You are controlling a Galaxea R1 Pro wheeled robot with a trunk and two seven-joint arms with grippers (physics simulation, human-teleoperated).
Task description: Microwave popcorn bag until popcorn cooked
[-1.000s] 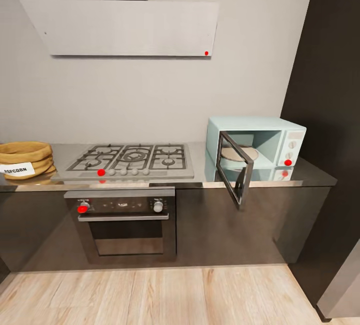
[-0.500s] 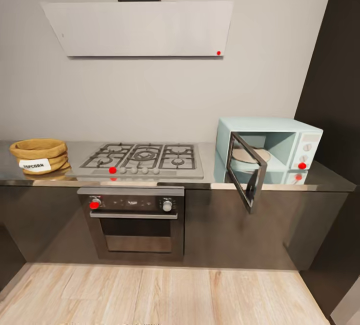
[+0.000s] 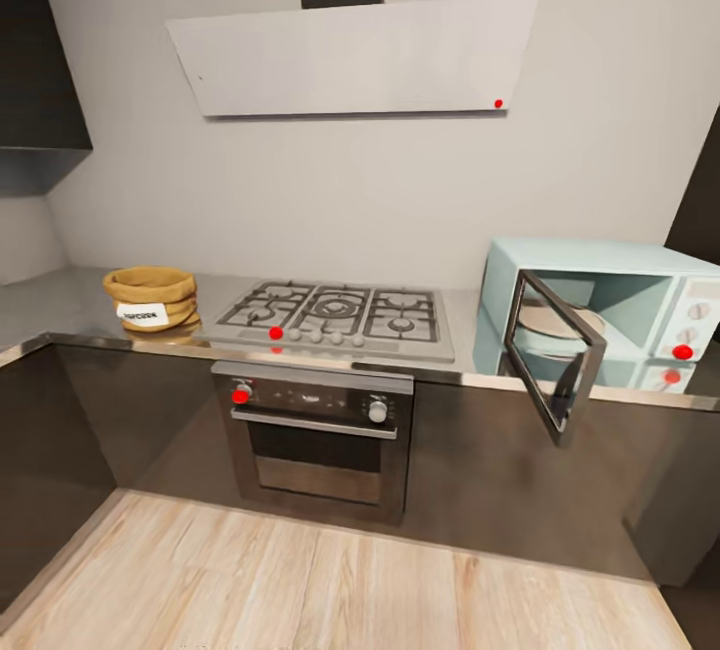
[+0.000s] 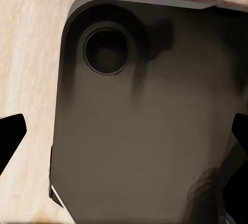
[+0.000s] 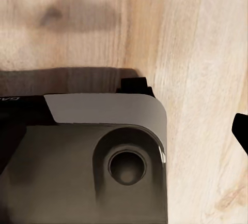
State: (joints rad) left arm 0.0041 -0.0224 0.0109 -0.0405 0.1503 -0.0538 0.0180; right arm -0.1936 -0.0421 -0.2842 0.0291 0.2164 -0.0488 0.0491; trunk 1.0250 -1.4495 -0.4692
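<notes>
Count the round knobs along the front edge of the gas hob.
5, in a row along the front edge of the grey steel gas hob: one red knob at the left end, then four grey knobs running right. None seems hidden.

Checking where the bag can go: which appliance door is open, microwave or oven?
The microwave: its glass door swings outward. The oven stays closed.
</notes>
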